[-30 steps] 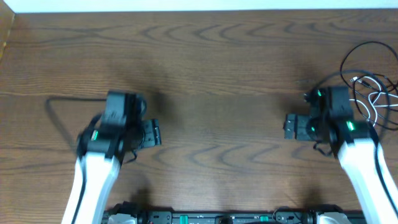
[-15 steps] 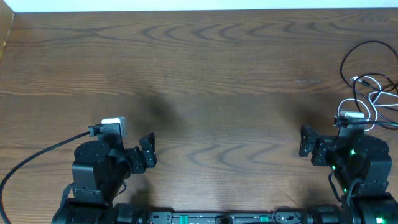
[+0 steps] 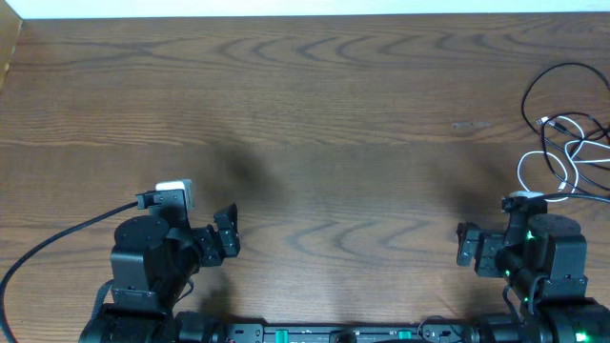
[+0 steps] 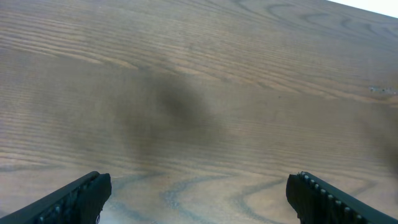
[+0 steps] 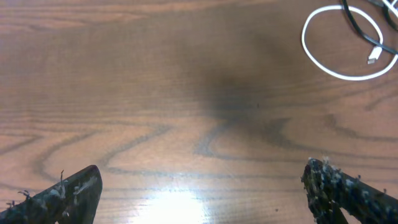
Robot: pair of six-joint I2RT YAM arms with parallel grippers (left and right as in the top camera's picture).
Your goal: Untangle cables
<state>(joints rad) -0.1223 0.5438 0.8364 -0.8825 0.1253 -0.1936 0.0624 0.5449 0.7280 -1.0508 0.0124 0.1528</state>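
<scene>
The cables lie in a loose pile at the table's far right edge: a black cable [image 3: 562, 66] loops over a white cable [image 3: 521, 171]. The right wrist view shows the white cable [image 5: 305, 46] as a ring at the top right, with a black cable [image 5: 354, 22] and a small plug [image 5: 374, 56] inside it. My right gripper [image 3: 465, 245] hovers open near the front edge, left of the pile, with bare wood between its fingers [image 5: 202, 177]. My left gripper [image 3: 224, 236] is open at the front left over bare wood [image 4: 199, 186], far from the cables.
A thick black wire [image 3: 57, 238] runs from the left wrist camera off the table's left edge. The wooden table [image 3: 315, 114] ends in a pale strip at the back.
Both arms have risen higher above the table. The left jaws have spread wider. Over the last half second only the right arm moved, slightly nearer.
</scene>
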